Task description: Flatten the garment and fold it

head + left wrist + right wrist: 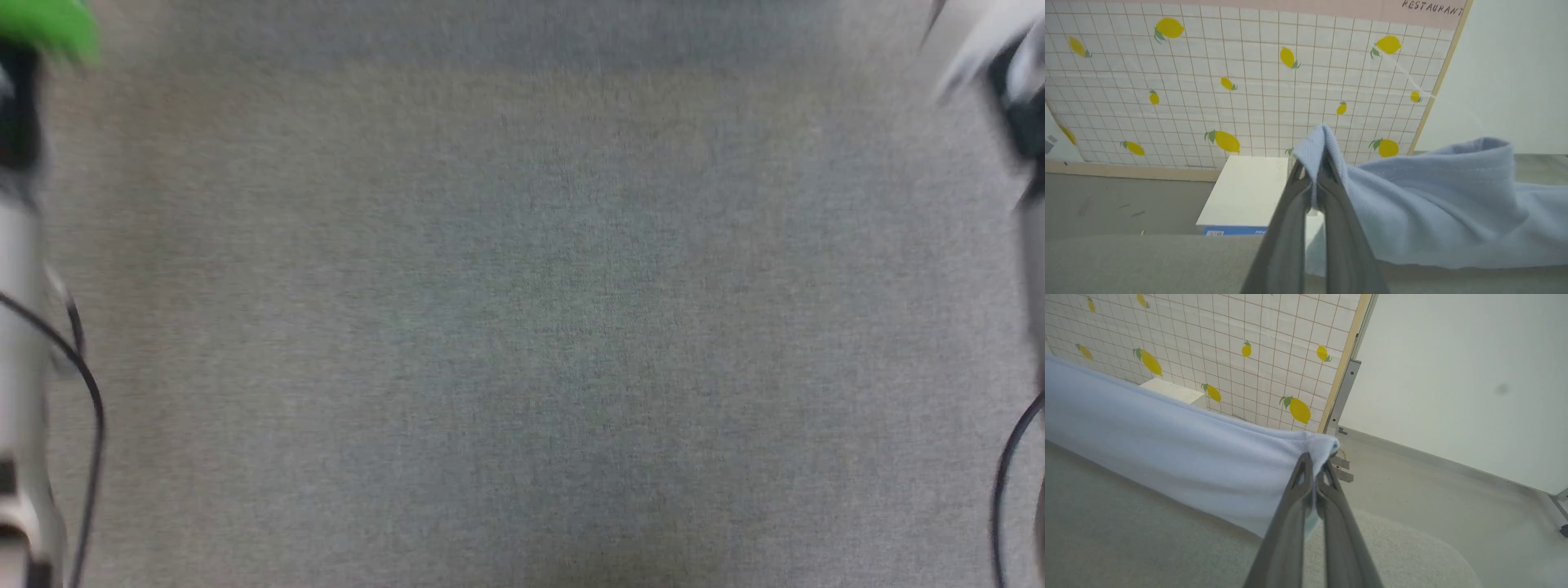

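Head view: a grey surface (pixel 522 327) spreads across the frame, with the left arm (pixel 18 327) and right arm (pixel 1033 261) blurred at the side edges. Left wrist view: the left gripper (pixel 1314 177) pinches a fold of the light blue garment (pixel 1433 204) at centre, the cloth trailing right. Right wrist view: the right gripper (pixel 1314 467) is clamped on the garment, which stretches away to the upper left.

Grey fabric surface (pixel 522 327); blurred left arm (pixel 18 269), right arm (pixel 1020 90) at edges.

Head view down on grey table (pixel 522 327) — both wrist views low, toward same lemon-print wall (pixel 1249 81).
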Robot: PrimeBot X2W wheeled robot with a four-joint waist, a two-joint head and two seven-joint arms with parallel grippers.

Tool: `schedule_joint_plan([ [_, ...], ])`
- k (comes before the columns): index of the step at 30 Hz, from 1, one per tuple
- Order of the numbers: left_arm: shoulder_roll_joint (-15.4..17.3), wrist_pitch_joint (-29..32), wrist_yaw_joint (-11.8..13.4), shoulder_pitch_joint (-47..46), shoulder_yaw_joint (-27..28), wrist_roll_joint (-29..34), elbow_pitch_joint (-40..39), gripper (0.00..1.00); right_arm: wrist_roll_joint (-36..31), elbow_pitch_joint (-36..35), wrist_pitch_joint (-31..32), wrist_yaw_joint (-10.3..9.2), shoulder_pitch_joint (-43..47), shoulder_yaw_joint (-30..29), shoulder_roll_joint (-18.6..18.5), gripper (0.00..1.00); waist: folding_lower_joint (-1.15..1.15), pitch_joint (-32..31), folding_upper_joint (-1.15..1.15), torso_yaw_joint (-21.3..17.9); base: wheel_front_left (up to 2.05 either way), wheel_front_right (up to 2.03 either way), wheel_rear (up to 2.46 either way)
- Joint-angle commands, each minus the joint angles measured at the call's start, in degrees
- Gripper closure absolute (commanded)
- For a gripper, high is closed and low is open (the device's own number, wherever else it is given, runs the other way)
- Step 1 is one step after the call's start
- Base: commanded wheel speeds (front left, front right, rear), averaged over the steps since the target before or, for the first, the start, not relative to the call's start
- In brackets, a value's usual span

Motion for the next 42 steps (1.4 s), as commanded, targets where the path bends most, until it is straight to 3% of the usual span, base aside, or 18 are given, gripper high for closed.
schedule_joint_plan([
  [1,1.0,1.0,-0.5,3.9,-0.8,-0.5,0.1,1.0,1.0,-0.5,-0.2,-0.11,3.3,0.5,-0.2,1.0,-0.01,-5.7,0.18,1.9,0.0,0.0,0.0],
  [6,2.1,6.7,-1.4,19.9,-4.9,-3.9,-2.9,1.0,4.6,-3.4,0.0,-0.11,16.5,1.9,-0.5,1.0,-0.01,-11.3,0.18,3.0,0.0,0.0,0.0],
  [13,3.7,16.4,-1.4,40.4,-9.3,-9.6,-10.8,1.0,6.1,-7.8,0.6,-0.11,32.3,-0.8,1.2,1.0,-0.01,-16.4,0.18,4.0,0.0,0.0,0.0],
  [22,3.1,18.9,4.9,56.9,-9.2,-12.5,-19.8,1.0,3.2,-11.5,1.5,-0.11,47.1,-3.9,1.7,1.0,-0.01,-20.0,0.18,5.7,0.0,0.0,0.0],
  [26,3.7,18.7,7.6,61.9,-9.0,-11.8,-21.8,1.0,2.2,-13.0,4.7,-0.11,53.4,-6.1,2.8,1.0,-0.01,-20.8,0.18,6.4,0.0,0.0,0.0],
  [32,3.9,15.9,10.6,67.4,-9.5,-9.0,-25.3,1.0,2.2,-17.7,8.2,-0.11,62.5,-9.5,5.2,1.0,-0.01,-21.2,0.18,6.8,0.0,0.0,0.0],
  [37,1.3,4.0,12.5,66.5,-10.8,-1.4,-27.4,1.0,2.3,-20.7,1.2,-0.11,65.9,-9.4,7.8,1.0,-0.01,-20.6,0.18,6.6,0.0,0.0,0.0],
  [42,-2.7,-6.2,13.9,62.6,-11.5,3.0,-25.0,1.0,2.7,-19.6,-7.1,-0.11,65.4,-7.0,7.8,1.0,-0.01,-20.1,0.18,6.0,0.0,0.0,0.0],
])
